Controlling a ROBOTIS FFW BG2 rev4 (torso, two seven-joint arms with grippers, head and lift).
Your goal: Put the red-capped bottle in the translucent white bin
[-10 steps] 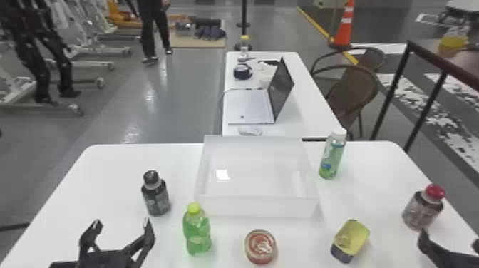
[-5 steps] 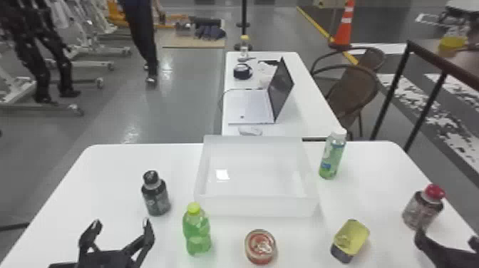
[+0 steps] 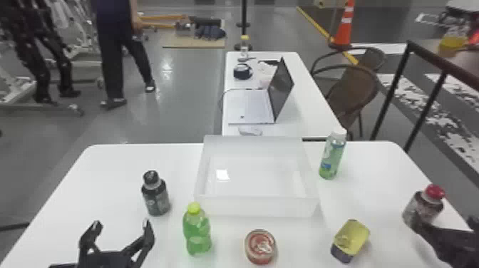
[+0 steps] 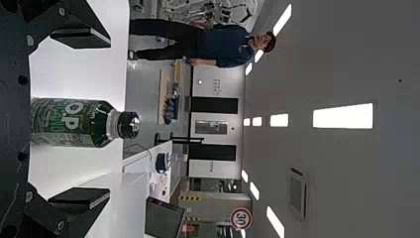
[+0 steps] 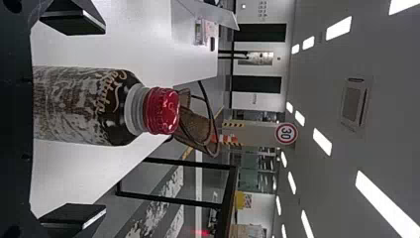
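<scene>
In the head view, the red-capped bottle [image 3: 423, 209] stands at the table's right side, well apart from the translucent white bin [image 3: 257, 206], which is empty. The right gripper [image 3: 445, 221] is beside the bottle, near its lower body. The left gripper [image 3: 121, 227] waits at the near left of the table, fingers spread and holding nothing.

In the left wrist view, the black-capped bottle [image 4: 74, 122] stands upright beyond that gripper's parted fingers, clear of both.

In the right wrist view, the red-capped bottle is upright with its cap on, lined up between widely spread fingers, closer to one than the other; neither appears to grip it. The step in hand looks to be the approach for the grasp. The next move likely calls for evening up the gap, easing in until the body sits between the pads, and closing; then a lift high enough to clear the bin wall.
</scene>
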